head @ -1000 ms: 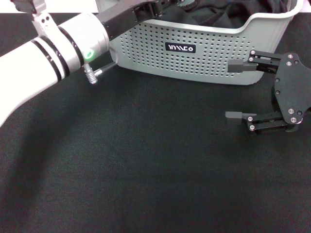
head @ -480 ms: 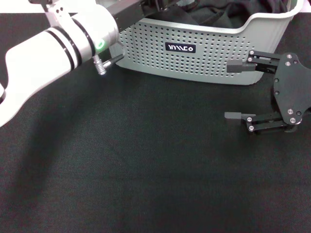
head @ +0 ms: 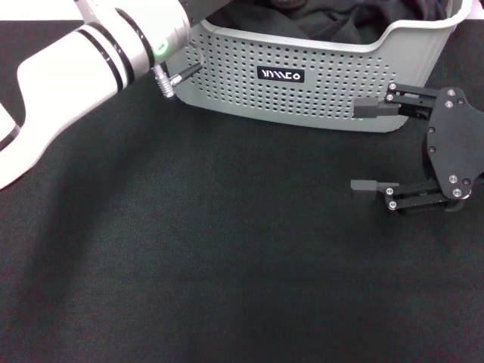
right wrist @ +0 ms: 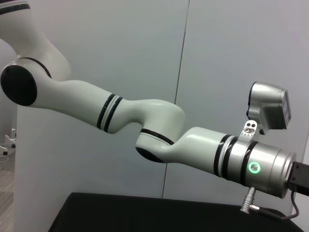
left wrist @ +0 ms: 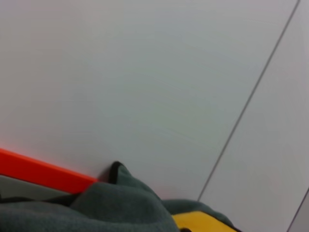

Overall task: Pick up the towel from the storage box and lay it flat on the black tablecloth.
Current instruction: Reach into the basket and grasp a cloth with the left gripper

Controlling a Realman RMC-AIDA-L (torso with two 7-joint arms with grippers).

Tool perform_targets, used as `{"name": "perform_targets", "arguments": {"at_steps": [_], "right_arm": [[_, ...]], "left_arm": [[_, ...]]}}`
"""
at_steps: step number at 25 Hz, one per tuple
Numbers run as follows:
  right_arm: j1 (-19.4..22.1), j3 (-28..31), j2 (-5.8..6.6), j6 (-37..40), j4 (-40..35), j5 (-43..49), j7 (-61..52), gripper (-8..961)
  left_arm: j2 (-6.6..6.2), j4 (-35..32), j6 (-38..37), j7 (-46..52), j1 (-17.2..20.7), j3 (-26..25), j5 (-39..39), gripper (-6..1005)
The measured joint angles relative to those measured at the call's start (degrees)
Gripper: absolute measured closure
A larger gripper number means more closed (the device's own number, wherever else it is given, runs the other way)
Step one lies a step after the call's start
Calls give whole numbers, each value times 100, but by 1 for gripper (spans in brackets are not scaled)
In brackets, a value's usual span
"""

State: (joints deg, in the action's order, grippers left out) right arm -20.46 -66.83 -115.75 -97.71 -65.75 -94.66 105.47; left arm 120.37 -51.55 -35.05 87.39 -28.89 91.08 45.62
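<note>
My left tool is out of sight above the storage box [head: 318, 83], grip unclear; it has risen, towel [left wrist: 120, 208] seemingly lifted; right tool [head: 367, 145] idles wide.

- The black tablecloth [head: 227, 257] lies bare across the middle and near side, open to a gripper from any side.
- The storage box [head: 325, 83] blocks the far edge.
- The left arm [head: 91, 68] crosses the far left corner, reaching over the box rim.
- The right gripper [head: 367, 147], jaws apart, fills the space just beside the box's right front.
</note>
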Motion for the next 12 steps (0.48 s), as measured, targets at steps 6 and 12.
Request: {"name": "perform_targets", "arguments": {"at_steps": [6,12], "right_arm": [[1,-6,0,-66,25,-2,67,117],[-2,-11,0,-109,35,-4,76,118]], "left_arm": [[-11,820,-756,-703,-152,-111,-1295,399],[0,1240,-1380,-1278,-258,-172,-1517,638]]}}
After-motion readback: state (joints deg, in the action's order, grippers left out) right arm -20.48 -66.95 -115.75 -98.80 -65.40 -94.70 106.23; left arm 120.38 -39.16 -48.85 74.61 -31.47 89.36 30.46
